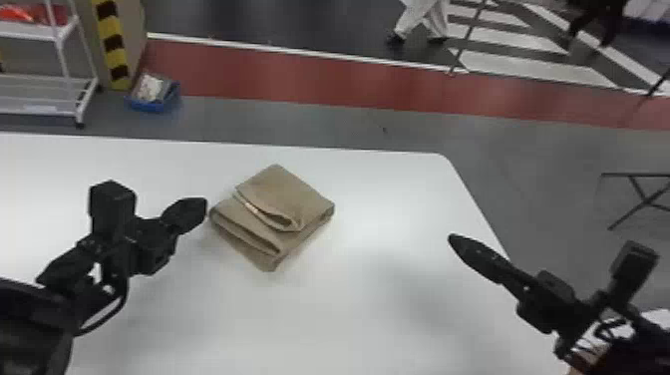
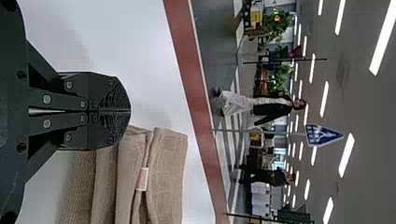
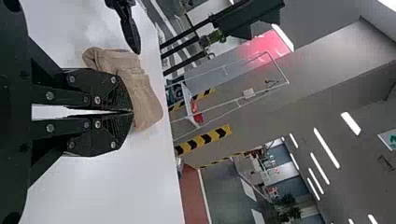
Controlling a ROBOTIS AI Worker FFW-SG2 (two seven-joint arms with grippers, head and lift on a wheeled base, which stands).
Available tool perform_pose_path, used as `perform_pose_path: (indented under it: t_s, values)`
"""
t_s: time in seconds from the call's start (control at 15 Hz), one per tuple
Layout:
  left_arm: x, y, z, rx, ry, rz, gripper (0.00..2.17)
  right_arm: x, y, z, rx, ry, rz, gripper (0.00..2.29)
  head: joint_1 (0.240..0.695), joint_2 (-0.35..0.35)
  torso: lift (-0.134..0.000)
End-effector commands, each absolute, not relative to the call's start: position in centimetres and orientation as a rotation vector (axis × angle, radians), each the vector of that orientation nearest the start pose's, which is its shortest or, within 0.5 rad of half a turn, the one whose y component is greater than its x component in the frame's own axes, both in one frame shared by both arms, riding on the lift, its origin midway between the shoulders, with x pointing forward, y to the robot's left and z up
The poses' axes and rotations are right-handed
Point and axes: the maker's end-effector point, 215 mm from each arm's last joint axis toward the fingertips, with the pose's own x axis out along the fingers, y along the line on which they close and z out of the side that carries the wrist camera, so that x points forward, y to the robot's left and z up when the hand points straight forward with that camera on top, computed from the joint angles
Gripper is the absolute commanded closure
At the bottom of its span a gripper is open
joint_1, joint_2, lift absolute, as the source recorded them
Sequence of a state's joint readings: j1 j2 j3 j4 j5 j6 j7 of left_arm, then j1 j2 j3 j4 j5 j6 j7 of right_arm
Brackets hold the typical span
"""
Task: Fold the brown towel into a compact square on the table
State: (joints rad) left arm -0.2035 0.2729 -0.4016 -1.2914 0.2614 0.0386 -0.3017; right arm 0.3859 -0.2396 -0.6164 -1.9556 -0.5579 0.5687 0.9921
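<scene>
The brown towel [image 1: 299,199] lies folded into a thick, roughly square bundle on the white table [image 1: 359,309], a loose flap on its top. My left gripper [image 1: 205,208] is at the towel's left corner, shut and holding nothing. In the left wrist view the left gripper [image 2: 130,111] has its fingers together beside the layered towel [image 2: 168,168], where a small tag shows. Off to the right of the towel, near the table's right edge, is my right gripper [image 1: 451,239], shut with nothing in it. The right wrist view has the right gripper [image 3: 132,112] with the towel [image 3: 145,100] beyond its tips.
The table's far edge runs behind the towel and its right edge slants down past the right gripper. On the floor beyond stand a white shelf rack [image 1: 60,37] and a blue bin [image 1: 153,102]. A dark folding stand [image 1: 640,184] is at the right.
</scene>
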Motion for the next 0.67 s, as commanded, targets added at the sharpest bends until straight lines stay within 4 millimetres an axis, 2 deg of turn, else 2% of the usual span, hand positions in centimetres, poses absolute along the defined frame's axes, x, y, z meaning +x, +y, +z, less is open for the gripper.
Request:
perform_pose_path:
  t_s: [0.0, 0.2, 0.33, 0.47, 0.6]
  values:
    - [59.0, 9.4, -43.7, 0.082, 0.231, -0.597, 1.72, 39.1, -35.5, -31.7, 0.386, 0.190, 0.583, 1.07, 0.695, -0.289, -0.124]
    - [58.5, 8.9, -44.1, 0.079, 0.241, -0.626, 1.72, 39.1, -35.1, -31.6, 0.390, 0.192, 0.591, 1.07, 0.695, -0.289, -0.124]
    - [57.5, 8.0, -44.8, 0.072, 0.255, -0.655, 1.72, 39.0, -35.1, -31.5, 0.400, 0.185, 0.591, 0.72, 0.695, -0.291, -0.124]
    - [56.2, 7.1, -46.1, 0.068, 0.286, -0.679, 1.72, 38.7, -35.2, -31.5, 0.412, 0.181, 0.594, 0.49, 0.695, -0.300, -0.124]
    - [55.1, 6.1, -46.2, 0.055, 0.311, -0.698, 1.72, 38.3, -35.6, -31.2, 0.422, 0.172, 0.590, 0.23, 0.695, -0.310, -0.124]
